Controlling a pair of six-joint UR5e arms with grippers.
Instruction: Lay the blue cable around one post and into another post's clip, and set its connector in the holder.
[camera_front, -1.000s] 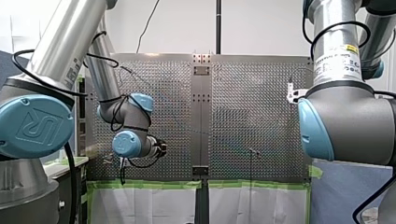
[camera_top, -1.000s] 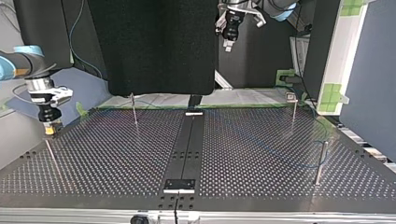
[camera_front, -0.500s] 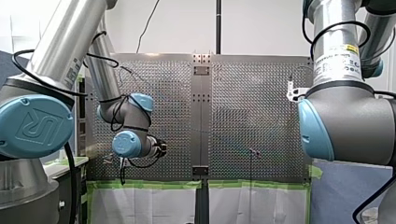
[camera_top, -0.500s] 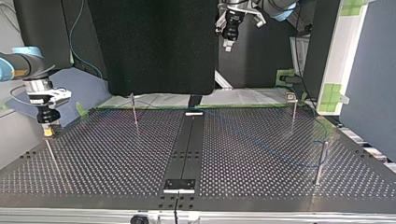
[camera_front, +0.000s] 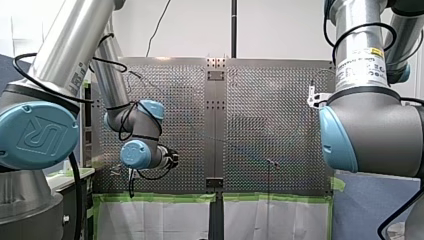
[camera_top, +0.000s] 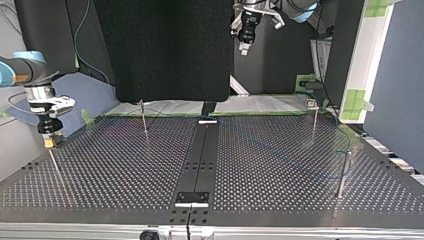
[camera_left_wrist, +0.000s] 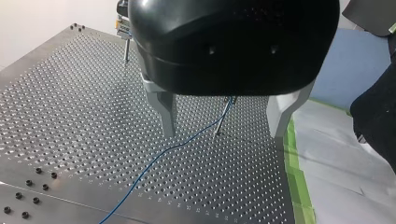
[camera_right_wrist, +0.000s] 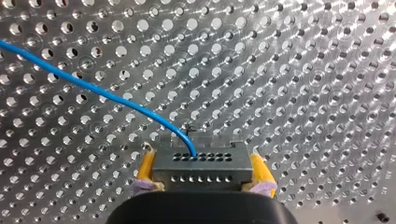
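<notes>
Where the right wrist view looks along its own fingers, we see the right gripper (camera_right_wrist: 201, 185) clamped on the grey connector (camera_right_wrist: 201, 163). One yellow pad (camera_right_wrist: 145, 169) presses each end face.
- The blue cable (camera_right_wrist: 93, 88) leaves the connector's upper row of holes and curves away over the perforated bench (camera_right_wrist: 303, 70).
- We cannot tell whether the connector touches the plate.
- Top view: this gripper hangs near the bench's left edge, toward the far corner, just over the tip of a thin leaning post (camera_top: 55, 170). Contact with the post cannot be judged.

The left gripper (camera_left_wrist: 222, 133) has its metal fingers (camera_left_wrist: 164, 109) spread wide.
- They hold nothing and touch nothing.
- Top view: it sits high above the bench's far edge, well apart from the plate.
- Below it the cable lies on the bench and runs to the upper end of a second post (camera_left_wrist: 225, 111).

A faint blue line bends near the post (camera_top: 342, 172) by the bench's right edge in the top view. We cannot tell whether it runs around that post or beside it.
</notes>
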